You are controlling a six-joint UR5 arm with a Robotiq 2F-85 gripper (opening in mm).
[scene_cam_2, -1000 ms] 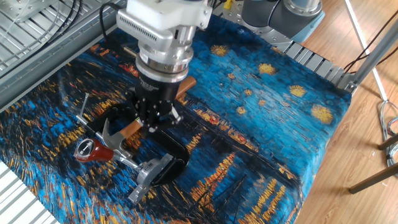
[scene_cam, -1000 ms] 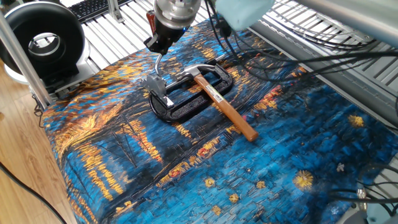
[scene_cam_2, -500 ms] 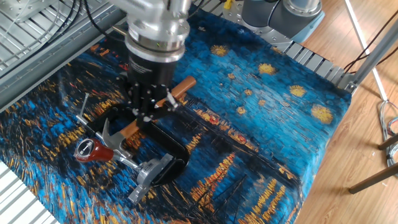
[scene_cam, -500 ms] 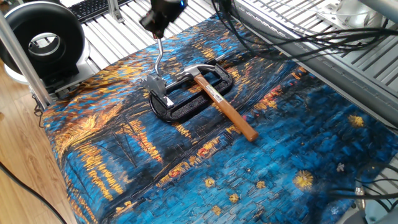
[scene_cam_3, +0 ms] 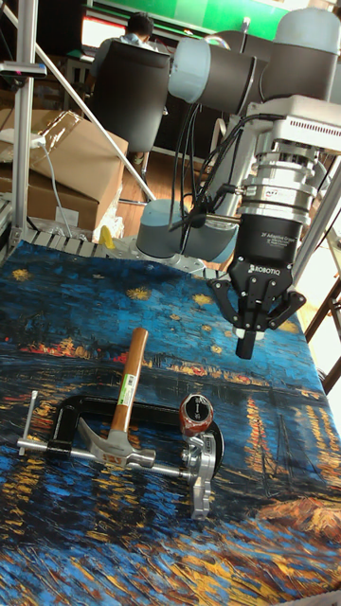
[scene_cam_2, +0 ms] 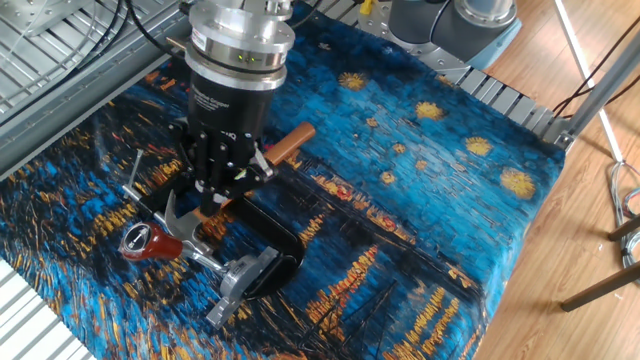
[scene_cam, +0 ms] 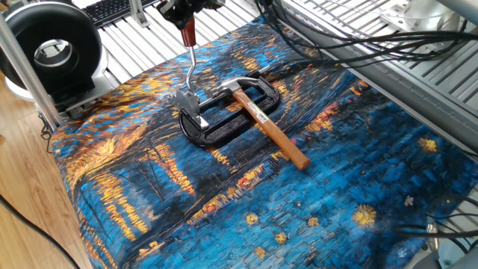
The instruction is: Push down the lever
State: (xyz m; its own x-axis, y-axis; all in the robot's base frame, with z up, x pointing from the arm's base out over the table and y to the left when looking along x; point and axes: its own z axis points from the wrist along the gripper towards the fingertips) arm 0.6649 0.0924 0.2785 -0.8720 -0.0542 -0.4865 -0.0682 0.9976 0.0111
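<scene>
The lever [scene_cam: 190, 63] stands nearly upright at about ten o'clock of the starry-night cloth [scene_cam: 336, 172], its thin silver rod rising from a silver bracket [scene_cam: 188, 104] on the black oval base [scene_cam: 224, 123]. A hammer [scene_cam: 265, 123] lies across that base, its wooden handle running toward four o'clock. The dark red end [scene_cam_3: 195, 414] looks hard and glossy, so it should give little grip, while the bent rod seems stiff and light, and likely to swing on its hinge rather than flex. The gripper [scene_cam_3: 246, 347] hangs above the cloth with its fingertips pressed together and nothing between them; in one fixed view it sits just over the red tip. A downward press on that red end, farthest from the hinge, looks the best place to bear on.
</scene>
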